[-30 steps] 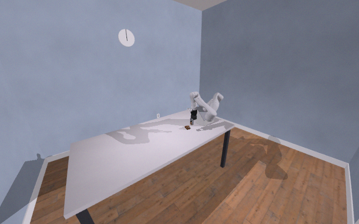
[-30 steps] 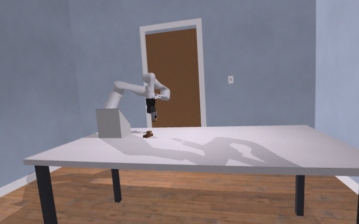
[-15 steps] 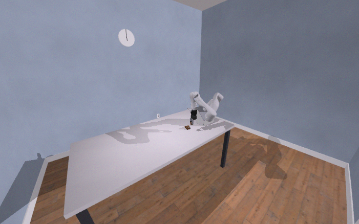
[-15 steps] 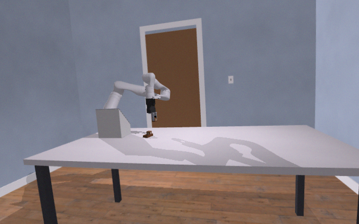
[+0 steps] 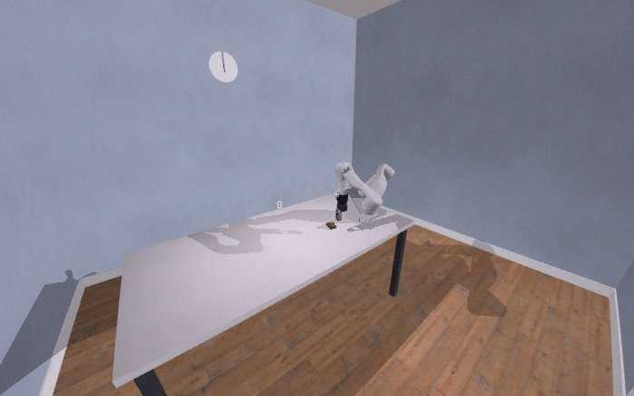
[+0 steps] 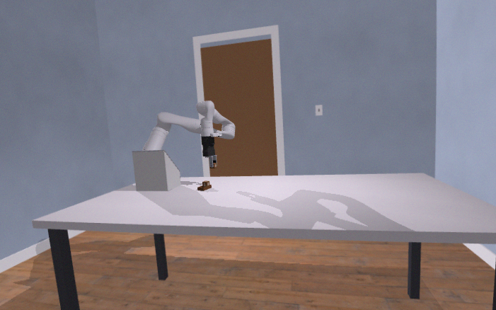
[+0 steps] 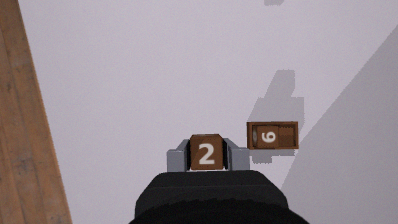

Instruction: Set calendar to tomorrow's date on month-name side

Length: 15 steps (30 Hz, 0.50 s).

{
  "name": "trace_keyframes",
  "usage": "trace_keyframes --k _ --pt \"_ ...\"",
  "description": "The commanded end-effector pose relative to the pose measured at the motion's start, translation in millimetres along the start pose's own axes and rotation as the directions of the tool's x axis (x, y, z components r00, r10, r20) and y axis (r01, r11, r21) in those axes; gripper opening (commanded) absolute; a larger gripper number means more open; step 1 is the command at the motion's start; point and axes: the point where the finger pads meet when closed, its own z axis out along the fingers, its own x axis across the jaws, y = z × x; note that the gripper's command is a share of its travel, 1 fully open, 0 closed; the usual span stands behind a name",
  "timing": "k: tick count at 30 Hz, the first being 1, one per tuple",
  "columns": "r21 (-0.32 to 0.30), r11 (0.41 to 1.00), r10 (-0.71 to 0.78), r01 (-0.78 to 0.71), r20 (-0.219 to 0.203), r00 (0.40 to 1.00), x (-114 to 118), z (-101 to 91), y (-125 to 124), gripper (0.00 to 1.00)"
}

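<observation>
My gripper (image 5: 338,215) (image 6: 213,163) (image 7: 206,149) is shut on a brown cube (image 7: 206,153) and holds it well above the table. A white 2 shows upright on that cube's face in the wrist view. The small brown tray (image 5: 331,227) (image 6: 204,188) (image 7: 288,135) stands on the table, lower than the fingers and to their right in the wrist view. The other brown cube (image 6: 206,182) (image 7: 268,136) is in the tray's left and middle part in the wrist view, with a 6 or 9 lying sideways on top. The month's name and the front digits cannot be read.
The white table (image 5: 221,285) (image 6: 318,207) (image 7: 125,75) carries the arm's grey base block (image 6: 151,171) near the tray. A table edge runs down the left of the wrist view. Shadows of the arm lie across the table top.
</observation>
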Motion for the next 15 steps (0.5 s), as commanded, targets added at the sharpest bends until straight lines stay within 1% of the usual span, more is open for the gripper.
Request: trace_keyframes --k 1,6,8,15 --pt "0.001 1.0 0.0 0.0 0.0 1.0 0 0.5 0 0.57" --pt "0.001 1.0 0.001 -0.001 0.0 1.0 0 9.8 -1 0.57" --pt "0.001 1.0 0.001 -0.001 0.0 1.0 0 9.8 -1 0.57" --pt "0.001 1.0 0.001 -0.001 0.0 1.0 -1 38.4 -1 0.57"
